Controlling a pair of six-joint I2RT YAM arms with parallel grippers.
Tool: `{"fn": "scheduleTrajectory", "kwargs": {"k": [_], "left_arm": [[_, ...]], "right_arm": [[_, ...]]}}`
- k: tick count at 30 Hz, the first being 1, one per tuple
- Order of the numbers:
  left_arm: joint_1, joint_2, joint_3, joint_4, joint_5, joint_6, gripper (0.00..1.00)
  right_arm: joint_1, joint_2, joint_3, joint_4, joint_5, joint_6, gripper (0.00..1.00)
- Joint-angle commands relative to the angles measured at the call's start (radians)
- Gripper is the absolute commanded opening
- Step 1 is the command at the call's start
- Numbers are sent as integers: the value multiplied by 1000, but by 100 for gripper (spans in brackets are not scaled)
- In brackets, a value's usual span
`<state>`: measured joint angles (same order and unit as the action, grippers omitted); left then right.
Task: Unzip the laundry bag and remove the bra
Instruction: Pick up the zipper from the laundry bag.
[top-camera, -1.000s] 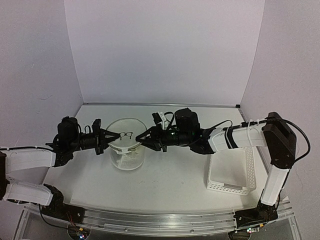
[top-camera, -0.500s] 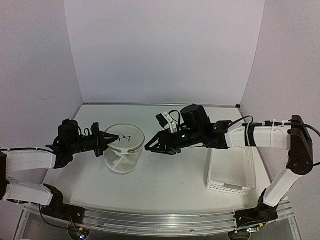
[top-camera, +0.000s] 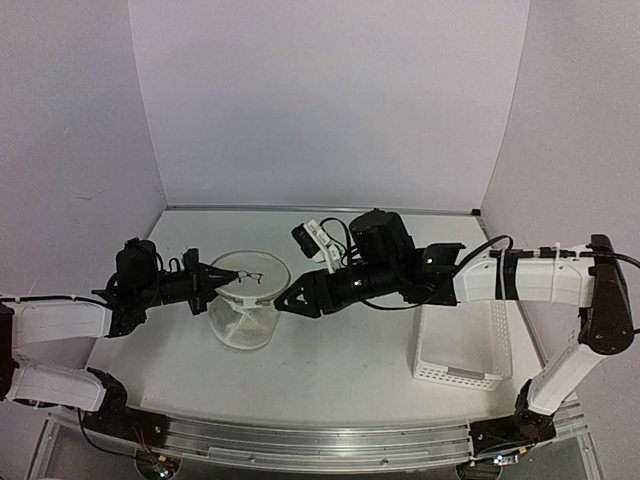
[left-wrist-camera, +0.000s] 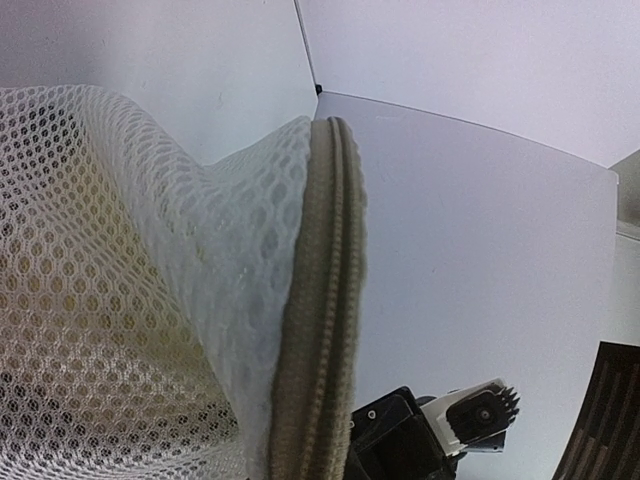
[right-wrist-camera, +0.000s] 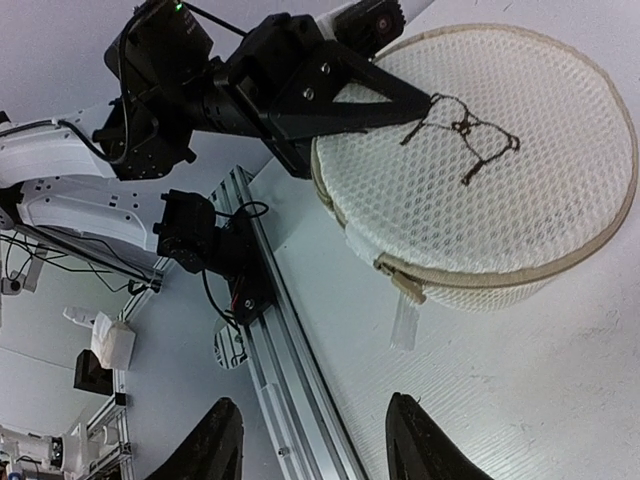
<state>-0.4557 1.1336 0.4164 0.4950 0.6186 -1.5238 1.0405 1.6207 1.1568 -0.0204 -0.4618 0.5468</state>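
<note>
The laundry bag (top-camera: 246, 318) is a round white mesh pouch with a tan zipper rim and a black bra outline (right-wrist-camera: 462, 135) on its face. It stands on the table. My left gripper (top-camera: 213, 282) is shut on the bag's left upper rim; the left wrist view shows mesh and the zipper (left-wrist-camera: 322, 330) up close. My right gripper (top-camera: 283, 303) stands open just right of the bag, touching nothing. In the right wrist view its fingertips (right-wrist-camera: 222, 440) straddle bare table below the zipper pull (right-wrist-camera: 405, 288) and its clear tab. The bra is hidden.
A white perforated plastic basket (top-camera: 462, 350) stands at the right, under my right forearm. The aluminium rail (top-camera: 300, 432) runs along the near table edge. Walls close in the back and both sides.
My right gripper has opened, come off the bag's right rim and moved beside the bag. The bag has settled slightly down and left. My left gripper keeps its hold.
</note>
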Motion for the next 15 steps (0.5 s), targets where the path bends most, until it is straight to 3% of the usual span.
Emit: {"fn": "scheduleTrajectory", "kwargs": {"k": [1, 15], "left_arm": [[-3, -34, 16, 52, 32, -56, 0], [-3, -90, 2, 52, 31, -134, 0]], "right_arm": [[5, 2, 42, 139, 71, -36, 50], [56, 94, 50, 266, 165, -148, 46]]}}
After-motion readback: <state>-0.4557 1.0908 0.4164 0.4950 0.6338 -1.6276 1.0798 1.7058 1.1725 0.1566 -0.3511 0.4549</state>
